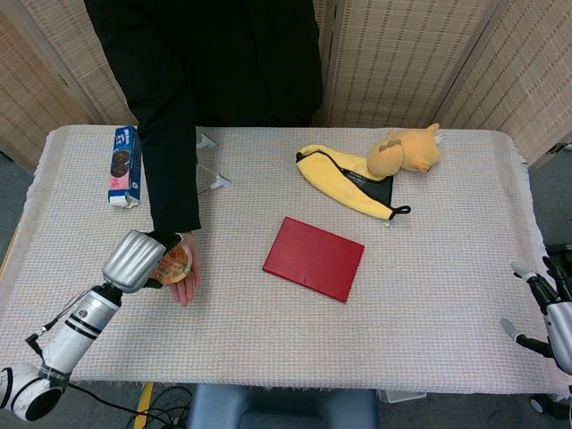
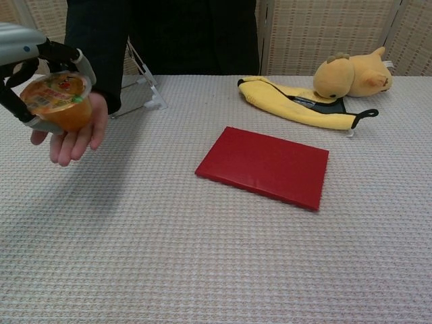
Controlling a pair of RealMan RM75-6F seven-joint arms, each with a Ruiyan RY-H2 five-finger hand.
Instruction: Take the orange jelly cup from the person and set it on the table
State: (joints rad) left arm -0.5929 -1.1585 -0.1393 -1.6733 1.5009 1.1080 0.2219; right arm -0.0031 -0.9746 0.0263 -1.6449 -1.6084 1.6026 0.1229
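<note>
Left hand [image 2: 30,74] grips the orange jelly cup [image 2: 57,101], half hiding it; right hand [image 1: 547,308] spread, cropped.

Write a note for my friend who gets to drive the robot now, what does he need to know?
Left hand: fingers wrapped around the orange jelly cup, which still sits on the person's palm above the table's left side. Whether the grip is firm cannot be told.
Right hand: open, holding nothing, off the table's right edge.
Done: left hand has reached the cup.
Left: lift the cup off the palm and set it on the table. The bare cloth in front of the palm looks like the nearest spot, well away from the red book.
</note>
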